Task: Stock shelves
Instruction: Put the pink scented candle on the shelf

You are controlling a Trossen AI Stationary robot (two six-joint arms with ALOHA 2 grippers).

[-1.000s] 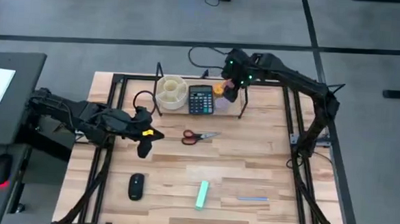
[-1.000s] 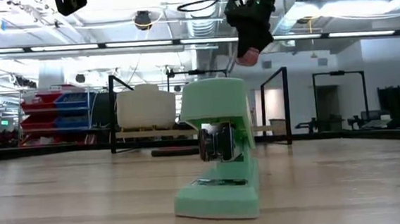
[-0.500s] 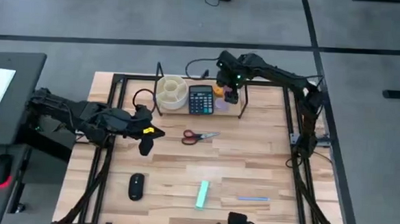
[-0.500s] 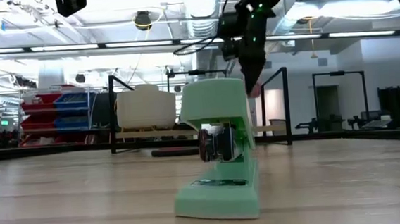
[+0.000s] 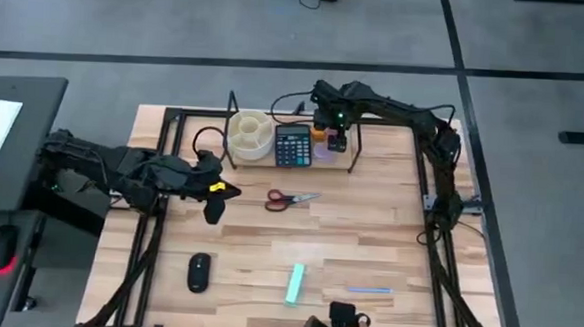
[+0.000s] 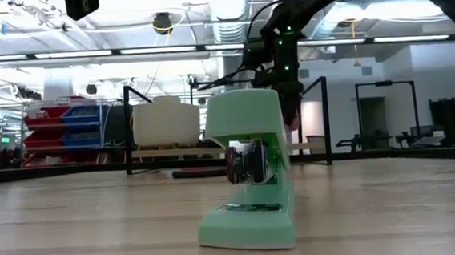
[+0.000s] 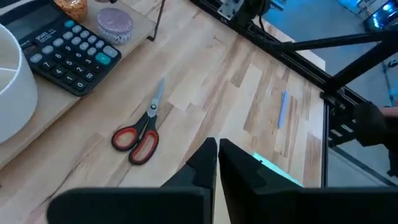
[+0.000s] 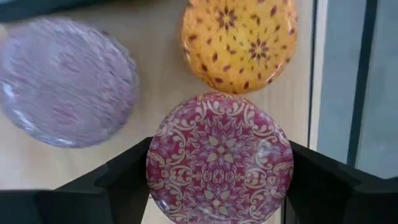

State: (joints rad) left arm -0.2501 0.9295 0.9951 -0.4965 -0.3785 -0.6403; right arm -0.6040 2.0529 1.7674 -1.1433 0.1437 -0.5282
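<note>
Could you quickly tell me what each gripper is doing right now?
Left gripper: shut, empty, above the table.
Right gripper: shut on the red patterned disc at the shelf.

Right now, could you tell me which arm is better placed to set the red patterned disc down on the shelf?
The right: its gripper already holds the red disc over the shelf, beside the orange and purple discs. The left gripper sits shut, away from it.

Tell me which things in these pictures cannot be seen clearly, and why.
- Red disc: right wrist view; sides hidden by the right end effector.
- Shelf: low view; middle hidden by the green stapler.
- Calculator: left wrist view; cut off by the edge.
- Blue pen: high view; too small.
</note>
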